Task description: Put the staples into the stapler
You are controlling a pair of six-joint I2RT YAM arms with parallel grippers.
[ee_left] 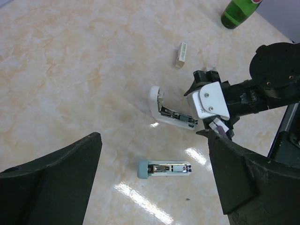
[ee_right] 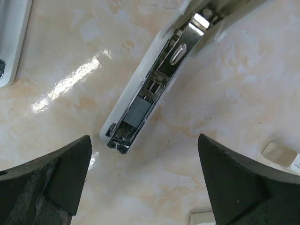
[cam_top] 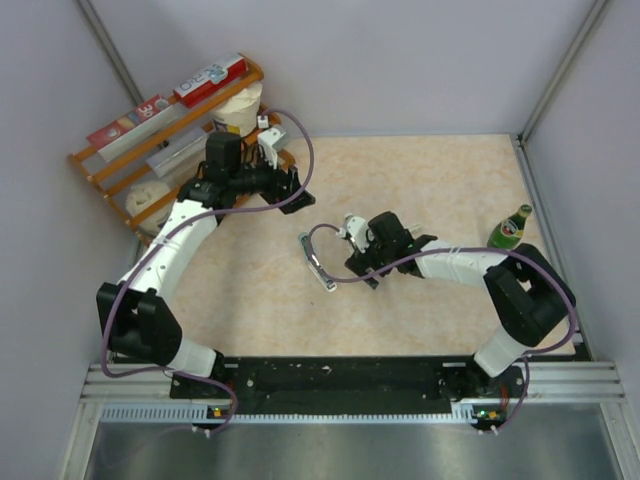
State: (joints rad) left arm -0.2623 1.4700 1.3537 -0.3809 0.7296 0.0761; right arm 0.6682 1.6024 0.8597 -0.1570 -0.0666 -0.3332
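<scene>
The white stapler (ee_left: 157, 105) lay near the middle of the table (cam_top: 430, 180). Its top was flipped open, so the long metal tray showed. A grey block sat in that tray, but I could not tell if it was staples or just the pusher.

The staples (ee_left: 181, 52), a tiny whitish packet, lay flat on the table. They were a little apart from the stapler, on the side toward the green bottle (cam_top: 509, 228) at the right edge.

The right gripper (ee_right: 144, 140) hung over the tray with its jaws wide apart, holding nothing. The left gripper (ee_left: 153, 138) was toward the back left corner, jaws wide and empty too.

I think the opening part was done. Putting the staples in and shutting the top looked left to do.
</scene>
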